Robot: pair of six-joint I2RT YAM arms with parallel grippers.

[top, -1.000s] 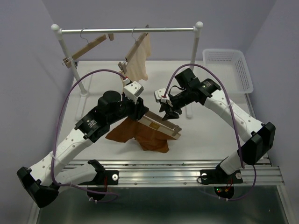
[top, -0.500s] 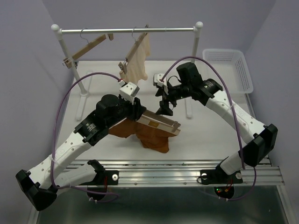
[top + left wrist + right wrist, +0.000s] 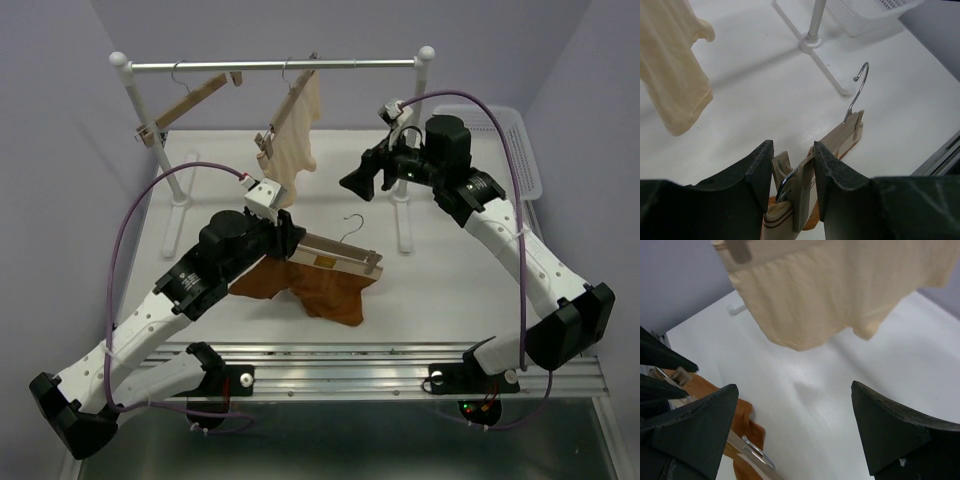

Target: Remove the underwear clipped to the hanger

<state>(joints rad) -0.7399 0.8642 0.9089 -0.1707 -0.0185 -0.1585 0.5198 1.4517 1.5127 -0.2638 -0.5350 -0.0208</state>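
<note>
The hanger [image 3: 340,258] lies tilted over the rust-brown underwear [image 3: 315,292] near the table's middle, its wire hook [image 3: 352,225] pointing back. My left gripper [image 3: 288,238] is shut on the hanger's left clip [image 3: 799,192], pinched between both fingers [image 3: 832,175]. In the left wrist view the wooden bar [image 3: 842,135] runs away to the hook [image 3: 860,82]. My right gripper [image 3: 352,185] hovers open and empty, above and behind the hanger. In the right wrist view the right gripper [image 3: 794,390] has bare table between its fingers, and the underwear [image 3: 737,422] and a metal clip [image 3: 757,455] show at lower left.
A clothes rack [image 3: 275,66] spans the back, carrying an empty wooden hanger [image 3: 190,105] and a second one with a cream garment [image 3: 300,130] close to my right gripper. A white basket [image 3: 490,140] sits at back right. The rack's right post [image 3: 405,215] stands near the hanger.
My right gripper has opened, left the hanger's middle and risen back toward the rack. The left gripper keeps its grip on the clip; the hook now shows.
</note>
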